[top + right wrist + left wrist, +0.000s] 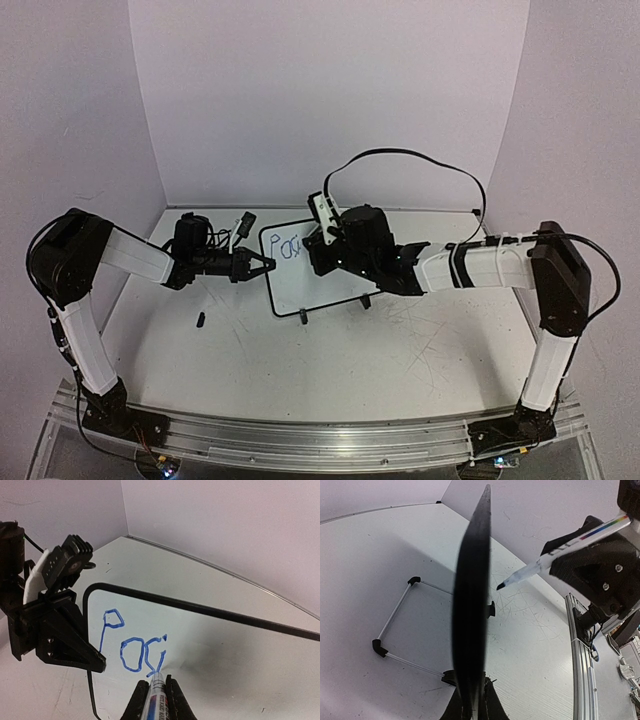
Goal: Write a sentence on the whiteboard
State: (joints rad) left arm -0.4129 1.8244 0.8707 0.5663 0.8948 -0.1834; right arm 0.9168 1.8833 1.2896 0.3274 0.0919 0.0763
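So the whiteboard (322,288) is standing on its little black feet around the middle of the table (350,360), between the two arms and tilting back some. The sentence (131,647) is only showing "Posi" in blue, up in the board's top left corner, and the rest of the white surface is sitting bare. The marker (158,696) tip is sitting right at the bottom of the "i" and looks to be touching the board.

The right gripper (156,681) is clamping that marker, fingers tight on both sides of the barrel, reaching in from the right across the front of the board. The left gripper (262,267) is coming in from the other side and pinching the board's left edge, closed on the black frame. In its own wrist view the board is showing edge-on between its fingers.

Off to the left a small black thing (200,320) is lying on the table, well apart from the board and too small to identify.
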